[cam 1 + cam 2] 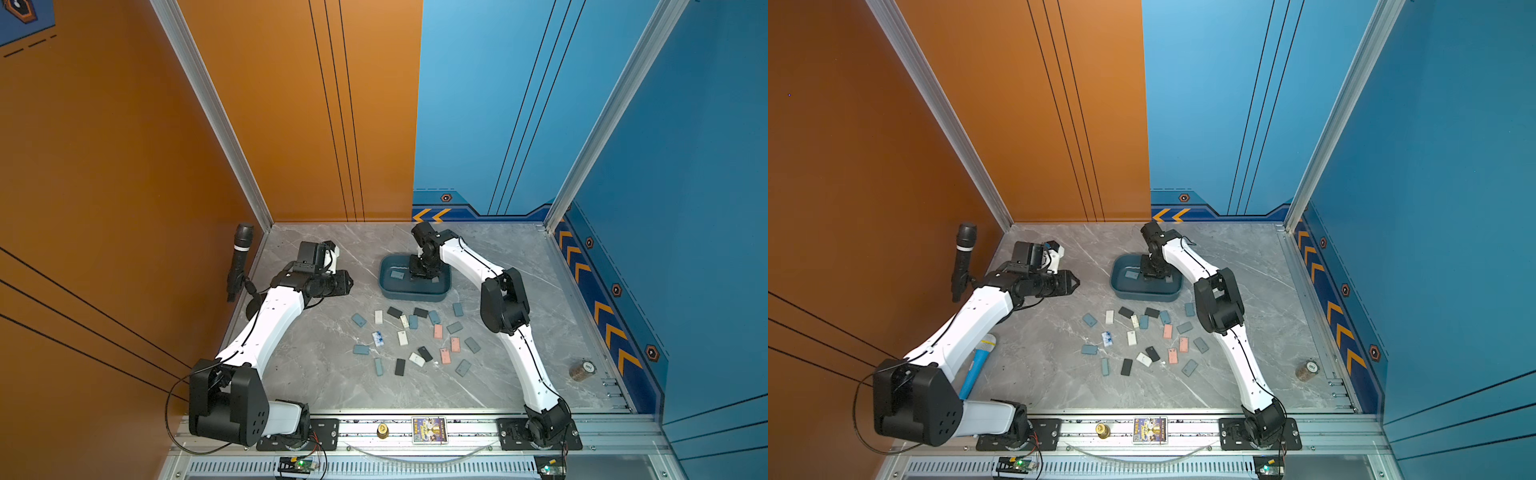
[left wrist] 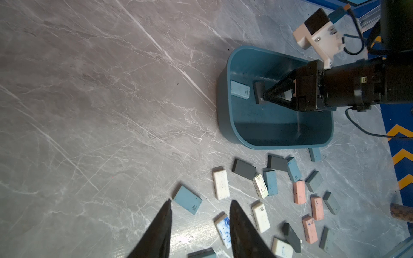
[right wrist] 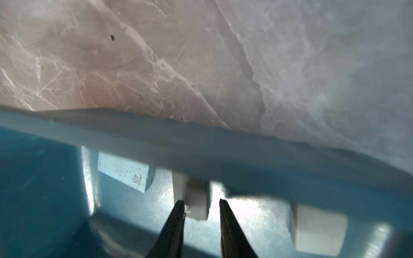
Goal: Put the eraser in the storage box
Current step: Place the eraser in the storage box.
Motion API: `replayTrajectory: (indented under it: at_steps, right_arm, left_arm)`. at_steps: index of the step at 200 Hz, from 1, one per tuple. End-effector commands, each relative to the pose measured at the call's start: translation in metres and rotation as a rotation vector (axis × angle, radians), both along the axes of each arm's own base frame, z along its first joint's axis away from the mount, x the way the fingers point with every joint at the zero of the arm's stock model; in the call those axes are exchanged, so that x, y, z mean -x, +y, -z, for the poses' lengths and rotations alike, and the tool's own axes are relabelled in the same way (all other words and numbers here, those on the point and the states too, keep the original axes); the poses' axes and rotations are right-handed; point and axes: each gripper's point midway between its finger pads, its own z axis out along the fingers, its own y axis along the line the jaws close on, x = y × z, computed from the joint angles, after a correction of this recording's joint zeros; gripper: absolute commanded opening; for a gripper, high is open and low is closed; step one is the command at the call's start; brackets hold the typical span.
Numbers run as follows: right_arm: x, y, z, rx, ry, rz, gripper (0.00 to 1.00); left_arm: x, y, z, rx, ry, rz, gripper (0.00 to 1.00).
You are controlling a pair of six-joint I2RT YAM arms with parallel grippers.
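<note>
The dark teal storage box (image 1: 415, 294) (image 1: 1144, 296) sits at the back middle of the marble table. My right gripper (image 1: 420, 274) (image 3: 201, 203) reaches down inside it, open. A grey eraser (image 3: 196, 198) (image 2: 258, 92) stands between its fingertips, against one finger with a gap to the other. A light blue eraser (image 1: 397, 274) (image 3: 125, 172) and a pale one (image 3: 317, 230) lie on the box floor. My left gripper (image 1: 351, 283) (image 2: 200, 202) hovers open and empty left of the box, near a blue eraser (image 2: 187, 200).
Several loose erasers (image 1: 415, 336) in black, white, blue and pink lie scattered in front of the box. A black microphone (image 1: 239, 262) stands at the left wall, a blue one (image 1: 978, 365) under the left arm. A brown spool (image 1: 582, 370) rests far right.
</note>
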Motion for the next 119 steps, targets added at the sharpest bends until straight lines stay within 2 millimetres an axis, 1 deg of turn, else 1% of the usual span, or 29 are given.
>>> replayTrajectory:
  at_steps: [1,15,42,60,64,66,71,90,109,119]
  right_arm:
    - [0.008,-0.009,-0.050,0.016,-0.057,0.001,0.30]
    - [0.014,-0.010,-0.070,0.018,-0.084,-0.013,0.31]
    - [0.026,-0.021,-0.111,0.033,-0.158,-0.021,0.32]
    - [0.038,-0.030,-0.134,0.048,-0.204,-0.021,0.33]
    - [0.040,-0.031,-0.134,0.060,-0.204,-0.023,0.33]
    - [0.043,-0.033,-0.143,0.055,-0.221,-0.023,0.33]
    - [0.047,-0.035,-0.151,0.061,-0.238,-0.022,0.33]
    - [0.062,-0.044,-0.164,0.088,-0.275,-0.024,0.33]
    - [0.076,-0.053,-0.170,0.106,-0.298,-0.016,0.34]
    - [0.083,-0.057,-0.174,0.111,-0.313,-0.010,0.34]
  left_arm:
    - [0.002,-0.001,-0.001,0.026,0.004,0.000,0.46]
    - [0.002,-0.001,0.000,0.023,0.007,0.003,0.46]
    - [0.007,-0.002,0.002,0.001,0.025,0.017,0.49]
    - [0.012,-0.003,0.007,-0.067,0.048,0.030,0.50]
    - [0.014,-0.003,0.009,-0.089,0.056,0.030,0.51]
    - [0.015,-0.001,0.010,-0.099,0.061,0.026,0.51]
    - [0.017,-0.001,0.012,-0.126,0.074,0.024,0.51]
    - [0.029,0.000,0.023,-0.194,0.137,0.005,0.54]
    - [0.040,-0.002,0.033,-0.231,0.184,-0.033,0.57]
    - [0.045,-0.006,0.037,-0.240,0.198,-0.054,0.59]
